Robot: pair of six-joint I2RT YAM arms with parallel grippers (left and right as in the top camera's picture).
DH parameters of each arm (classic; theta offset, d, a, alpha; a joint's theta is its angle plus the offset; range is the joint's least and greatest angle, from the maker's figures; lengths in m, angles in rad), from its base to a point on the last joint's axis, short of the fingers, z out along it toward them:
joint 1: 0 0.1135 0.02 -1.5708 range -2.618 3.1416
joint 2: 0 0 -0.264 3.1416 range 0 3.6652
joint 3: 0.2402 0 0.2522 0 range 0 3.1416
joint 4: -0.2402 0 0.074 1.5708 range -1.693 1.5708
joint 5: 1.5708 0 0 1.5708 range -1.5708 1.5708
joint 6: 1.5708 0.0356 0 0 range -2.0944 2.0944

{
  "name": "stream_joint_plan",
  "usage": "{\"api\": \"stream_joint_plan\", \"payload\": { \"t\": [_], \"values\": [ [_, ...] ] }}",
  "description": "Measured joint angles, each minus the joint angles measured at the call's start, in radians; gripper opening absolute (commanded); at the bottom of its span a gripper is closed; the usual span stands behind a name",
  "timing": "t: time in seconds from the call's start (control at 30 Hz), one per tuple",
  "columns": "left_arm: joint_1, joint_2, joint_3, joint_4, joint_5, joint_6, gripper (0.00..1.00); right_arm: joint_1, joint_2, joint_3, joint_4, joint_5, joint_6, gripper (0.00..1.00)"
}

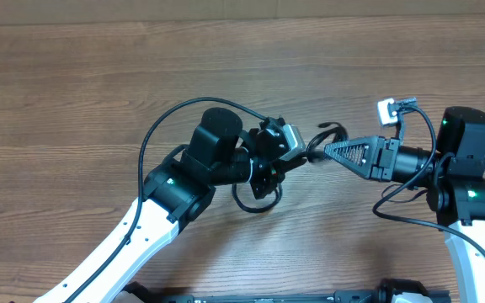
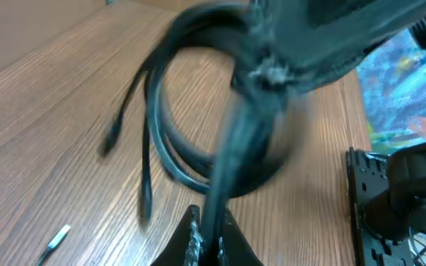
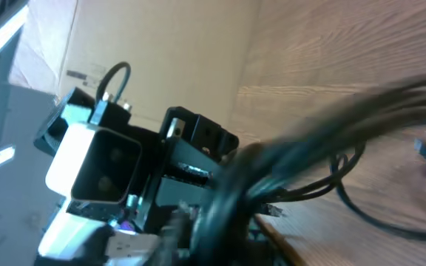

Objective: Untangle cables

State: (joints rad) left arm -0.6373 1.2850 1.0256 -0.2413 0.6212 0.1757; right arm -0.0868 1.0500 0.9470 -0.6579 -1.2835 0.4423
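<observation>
We look down on a wooden table (image 1: 74,84). At the frame's centre, the left gripper (image 1: 300,160) is pressed together, pinching the black cables (image 1: 255,202), which loop just below it. The right gripper (image 1: 325,152) meets the bundle from the right; we cannot tell how its jaws stand.

Our left gripper (image 1: 296,160) is clamped shut mid-table. Our right gripper (image 1: 327,151) points straight at it, tips nearly meeting.
</observation>
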Motion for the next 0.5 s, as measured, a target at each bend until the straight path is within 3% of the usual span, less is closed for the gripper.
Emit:
{"api": "stream_joint_plan", "payload": {
  "t": [0.1, 0.2, 0.3, 0.5],
  "values": [
    [0.003, 0.000, 0.000, -0.005, -0.009, 0.000, 0.04, 0.003, 0.000, 0.000, -0.008, 0.030, 0.000, 0.66],
    [0.003, 0.000, 0.000, -0.007, -0.010, 0.000, 0.04, 0.003, 0.000, -0.001, -0.011, 0.064, 0.001, 0.75],
    [0.003, 0.000, 0.000, -0.010, -0.017, 0.000, 0.04, 0.003, 0.000, -0.001, -0.015, 0.097, 0.000, 0.75],
    [0.003, 0.000, 0.000, -0.029, -0.058, 0.000, 0.04, 0.003, 0.000, -0.001, -0.042, 0.153, 0.003, 0.61]
  ]
}}
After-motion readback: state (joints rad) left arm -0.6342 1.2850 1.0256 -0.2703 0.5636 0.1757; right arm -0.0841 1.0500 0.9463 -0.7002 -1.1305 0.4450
